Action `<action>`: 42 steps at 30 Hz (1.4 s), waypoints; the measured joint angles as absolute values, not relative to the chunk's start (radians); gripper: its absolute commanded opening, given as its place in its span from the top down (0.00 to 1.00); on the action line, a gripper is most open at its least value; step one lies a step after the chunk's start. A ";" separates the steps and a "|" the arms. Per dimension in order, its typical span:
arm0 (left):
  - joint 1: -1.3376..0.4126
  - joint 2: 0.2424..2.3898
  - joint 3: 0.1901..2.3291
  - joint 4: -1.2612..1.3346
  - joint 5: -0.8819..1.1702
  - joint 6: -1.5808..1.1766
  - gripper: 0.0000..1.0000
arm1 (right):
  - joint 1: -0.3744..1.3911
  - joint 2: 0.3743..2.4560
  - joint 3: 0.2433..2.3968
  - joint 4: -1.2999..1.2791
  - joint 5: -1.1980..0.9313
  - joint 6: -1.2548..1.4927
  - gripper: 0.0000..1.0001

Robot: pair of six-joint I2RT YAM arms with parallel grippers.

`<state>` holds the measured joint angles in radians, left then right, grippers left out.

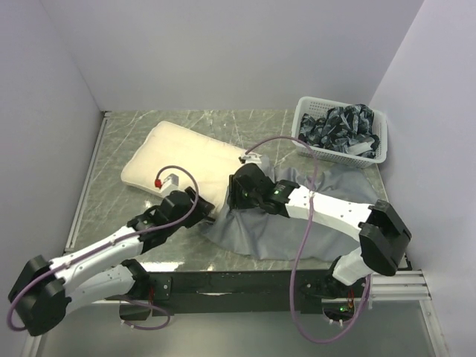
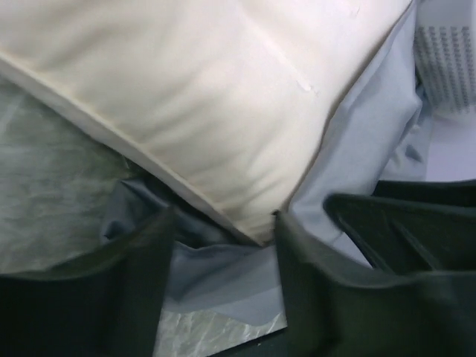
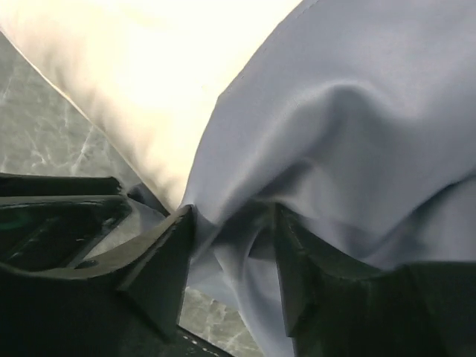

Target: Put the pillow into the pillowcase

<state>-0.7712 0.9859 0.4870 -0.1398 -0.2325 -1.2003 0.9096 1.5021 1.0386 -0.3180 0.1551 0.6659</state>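
The cream pillow [image 1: 182,158] lies on the marble table at the back left. Its near right corner sits in the mouth of the grey pillowcase [image 1: 297,230], which lies crumpled at the front right. My left gripper [image 1: 208,212] is at that corner. In the left wrist view it [image 2: 223,219] is open, with the pillow [image 2: 208,89] corner and the grey pillowcase [image 2: 223,275] between its jaws. My right gripper [image 1: 232,199] is at the case's mouth. In the right wrist view it [image 3: 233,212] is open, and the pillowcase [image 3: 349,111] bunches over and between its fingers beside the pillow [image 3: 149,67].
A white basket [image 1: 305,111] holding dark patterned cloth stands at the back right, touching the pillowcase's far edge. White walls close in the table on three sides. The table's dark front edge [image 1: 223,279] runs well to the front of both grippers.
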 measured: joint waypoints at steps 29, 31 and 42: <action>-0.443 2.051 1.753 -0.525 -0.129 -0.449 0.01 | 0.481 1.800 1.481 -0.503 0.106 0.533 0.37; -0.458 2.090 1.768 -0.526 -0.157 -0.430 0.01 | 0.478 1.823 1.481 -0.505 0.099 0.532 0.40; -0.539 2.102 1.626 -0.361 -0.337 -0.431 0.99 | 0.471 1.887 1.460 -0.473 0.037 0.530 0.63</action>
